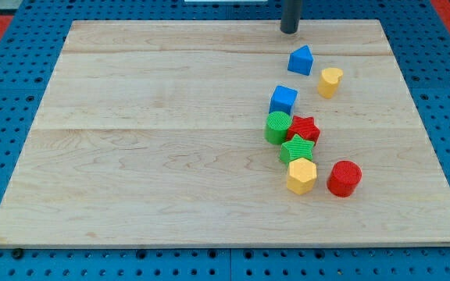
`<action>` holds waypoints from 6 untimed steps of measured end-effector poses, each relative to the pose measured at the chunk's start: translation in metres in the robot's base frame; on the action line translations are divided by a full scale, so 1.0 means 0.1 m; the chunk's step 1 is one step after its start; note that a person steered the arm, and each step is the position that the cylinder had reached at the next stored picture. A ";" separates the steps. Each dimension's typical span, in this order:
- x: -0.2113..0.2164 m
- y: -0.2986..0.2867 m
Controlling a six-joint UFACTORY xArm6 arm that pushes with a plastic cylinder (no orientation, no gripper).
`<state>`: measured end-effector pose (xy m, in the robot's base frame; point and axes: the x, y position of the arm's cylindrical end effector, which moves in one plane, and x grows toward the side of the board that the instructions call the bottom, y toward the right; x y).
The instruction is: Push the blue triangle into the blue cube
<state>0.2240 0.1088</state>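
The blue triangle lies on the wooden board at the view's upper right. The blue cube sits below it and slightly to the left, with a gap between them. My tip is at the board's top edge, above the blue triangle and a little to its left, not touching it.
A yellow heart-like block sits right of the blue triangle. Below the blue cube cluster a green cylinder, a red star, a green star, a yellow hexagon and a red cylinder. The board rests on blue pegboard.
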 end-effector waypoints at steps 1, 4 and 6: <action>0.28 0.35; 1.31 0.16; 0.67 0.02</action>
